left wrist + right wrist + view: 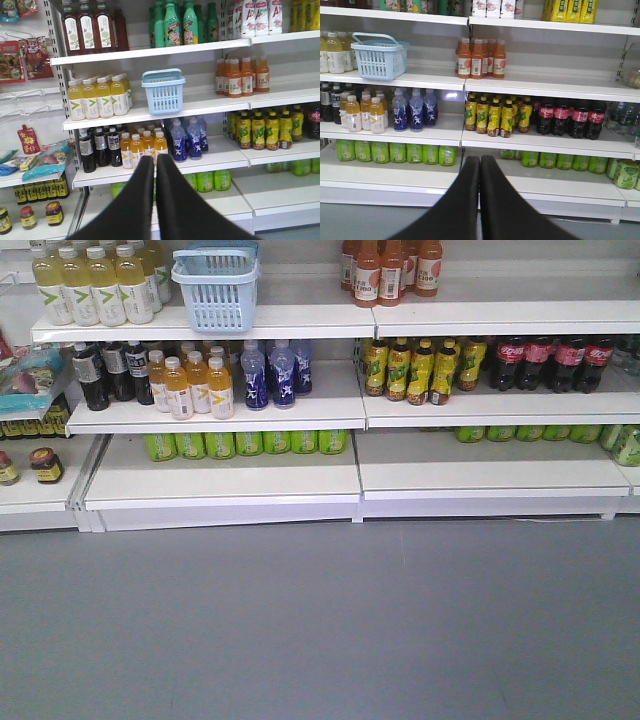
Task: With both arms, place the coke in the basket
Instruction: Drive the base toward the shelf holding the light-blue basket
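The light blue basket (215, 300) stands on the top shelf in the front view, next to pale yellow drink bottles. It also shows in the left wrist view as the basket (163, 97) up ahead, and at upper left in the right wrist view as the basket (376, 62). The coke is on the middle shelf at right in the front view. My left gripper (155, 160) is shut with nothing in it, pointing at the shelf of orange drinks. My right gripper (480, 159) is shut and empty too, low before the bottom shelf. Neither arm appears in the front view.
Dark cola bottles with red labels (568, 117) stand on the middle shelf at right, beside yellow-green tea bottles (492, 116). Blue bottles (272, 373), orange drinks (195, 387) and green cans (245, 443) fill the left bays. Grey floor (320, 620) lies before the shelves.
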Available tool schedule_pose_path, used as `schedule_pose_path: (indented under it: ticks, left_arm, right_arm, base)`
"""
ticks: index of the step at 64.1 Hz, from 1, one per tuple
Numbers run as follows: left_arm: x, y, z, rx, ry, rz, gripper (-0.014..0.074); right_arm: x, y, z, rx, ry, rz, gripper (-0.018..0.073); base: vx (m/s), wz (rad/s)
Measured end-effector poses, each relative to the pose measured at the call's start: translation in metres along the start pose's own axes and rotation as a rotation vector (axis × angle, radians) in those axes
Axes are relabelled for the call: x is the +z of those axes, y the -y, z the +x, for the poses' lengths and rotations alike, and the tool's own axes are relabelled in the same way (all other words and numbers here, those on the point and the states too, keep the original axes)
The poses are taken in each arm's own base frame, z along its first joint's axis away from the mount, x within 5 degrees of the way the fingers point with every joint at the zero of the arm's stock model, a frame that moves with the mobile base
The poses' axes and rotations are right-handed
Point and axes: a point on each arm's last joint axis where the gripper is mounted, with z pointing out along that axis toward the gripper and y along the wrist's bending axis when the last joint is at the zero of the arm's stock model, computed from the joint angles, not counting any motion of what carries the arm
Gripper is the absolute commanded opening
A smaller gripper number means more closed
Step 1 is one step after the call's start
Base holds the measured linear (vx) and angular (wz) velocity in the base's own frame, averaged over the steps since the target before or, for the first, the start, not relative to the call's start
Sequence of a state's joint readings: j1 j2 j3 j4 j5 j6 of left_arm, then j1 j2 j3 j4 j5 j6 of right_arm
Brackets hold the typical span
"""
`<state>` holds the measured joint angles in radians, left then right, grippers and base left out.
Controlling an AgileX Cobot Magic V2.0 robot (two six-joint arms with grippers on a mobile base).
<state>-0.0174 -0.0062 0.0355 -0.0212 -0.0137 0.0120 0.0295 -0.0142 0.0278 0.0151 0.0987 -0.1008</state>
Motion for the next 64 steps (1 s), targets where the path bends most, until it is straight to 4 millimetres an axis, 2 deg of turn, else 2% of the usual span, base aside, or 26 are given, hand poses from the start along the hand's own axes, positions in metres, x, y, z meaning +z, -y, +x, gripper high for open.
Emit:
schedule_pose_path:
  ticks: [64]
  left_arm:
    - [0.0000, 0.0000, 0.0000, 0.000, 0.000, 0.000, -0.0006]
  right_arm:
    - [0.0000, 0.0000, 0.0000, 0.000, 0.000, 0.000, -0.0010]
  base:
    - [0.00, 0.00]
